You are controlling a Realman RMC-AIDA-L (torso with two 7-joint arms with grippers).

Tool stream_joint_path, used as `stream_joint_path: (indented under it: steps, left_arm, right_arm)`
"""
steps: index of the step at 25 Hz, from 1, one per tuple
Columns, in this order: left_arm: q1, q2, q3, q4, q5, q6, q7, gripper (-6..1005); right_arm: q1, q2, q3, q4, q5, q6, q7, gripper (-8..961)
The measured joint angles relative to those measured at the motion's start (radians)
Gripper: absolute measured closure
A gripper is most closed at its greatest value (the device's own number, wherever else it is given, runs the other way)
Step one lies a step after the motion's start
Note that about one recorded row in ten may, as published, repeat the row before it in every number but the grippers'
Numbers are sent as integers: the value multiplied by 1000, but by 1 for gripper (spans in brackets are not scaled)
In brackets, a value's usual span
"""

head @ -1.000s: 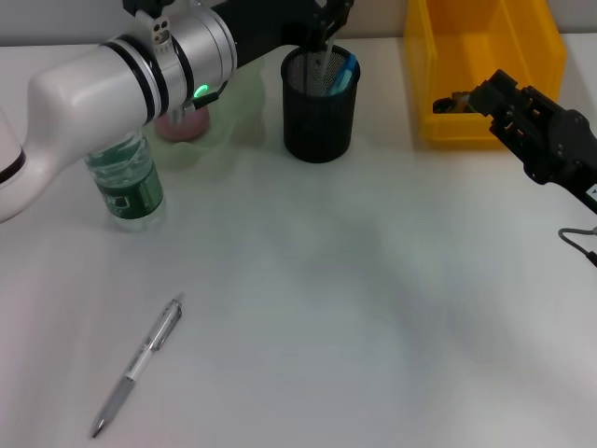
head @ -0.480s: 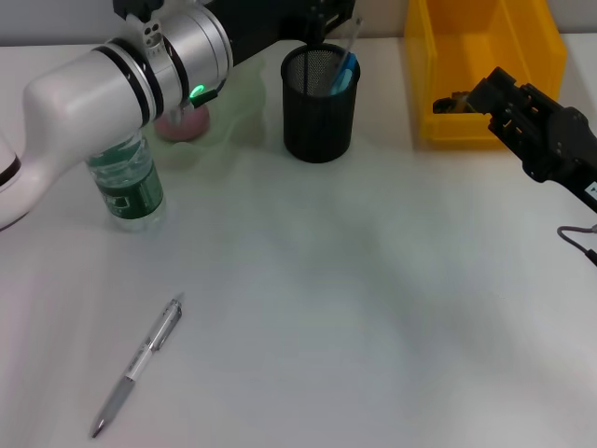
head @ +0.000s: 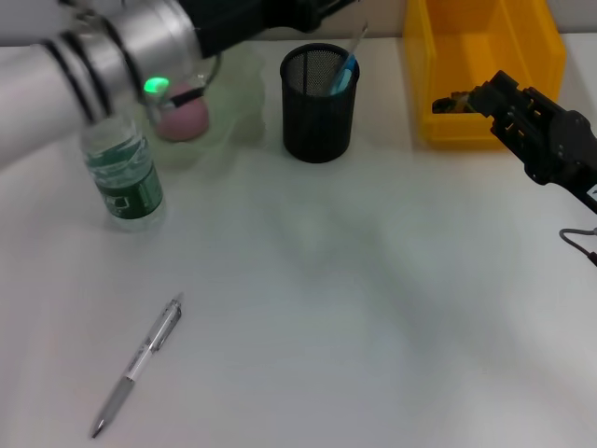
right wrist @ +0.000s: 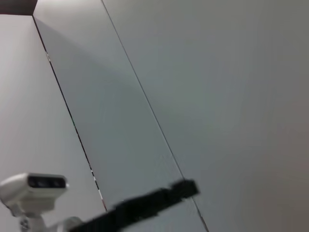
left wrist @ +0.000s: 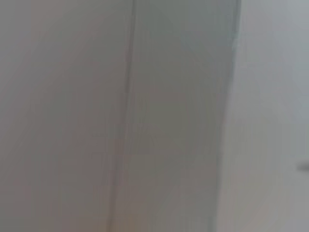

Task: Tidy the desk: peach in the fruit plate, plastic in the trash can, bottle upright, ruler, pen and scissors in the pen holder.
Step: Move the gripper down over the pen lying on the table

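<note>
No text can be read anywhere; the bottle [head: 122, 177] wears a green label with pale marks, too small and blurred to make out

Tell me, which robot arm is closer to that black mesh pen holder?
The left. Its arm reaches across just behind the pen holder, near its rim. The right gripper hangs well off to the side, by the yellow bin.

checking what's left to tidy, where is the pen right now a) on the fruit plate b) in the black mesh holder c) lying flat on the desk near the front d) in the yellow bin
c: the pen lies flat on the white desk, well in front of the upright bottle and far from the pen holder.
</note>
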Motion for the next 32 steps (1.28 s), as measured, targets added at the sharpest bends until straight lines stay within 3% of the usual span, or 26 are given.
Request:
stream_joint_path:
  steps: [3, 6, 9, 13, 16, 21, 27, 32]
  left_arm:
    - [69, 34, -52, 175, 219, 101, -181, 446]
    - [140, 45, -129, 422, 501, 191, -426, 446]
    - [169, 28, -217, 651, 792, 312, -698, 447]
    - [117, -28, -319, 845, 1092, 546, -986, 448]
    - [60, -45, -347, 881, 1206, 674, -1109, 449]
    - [5, -44, -405, 888, 1280, 838, -1251, 451]
    - [-5, -42, -506, 902, 1267, 971, -1332, 453]
    - [3, -39, -515, 859, 1304, 1008, -1374, 454]
  right_arm:
    - [0, 0, 1, -3, 0, 3, 0, 576]
    - [0, -2, 3, -8, 0, 4, 0, 576]
    - [6, -3, 6, -13, 0, 12, -2, 576]
    - [13, -3, 2, -41, 2, 39, -3, 576]
    - [25, -2, 1, -49, 2, 48, -8, 576]
    - [45, -2, 1, -50, 2, 68, -12, 575]
    - [54, -3, 1, -50, 2, 92, -15, 575]
    - [63, -3, 0, -50, 2, 118, -34, 575]
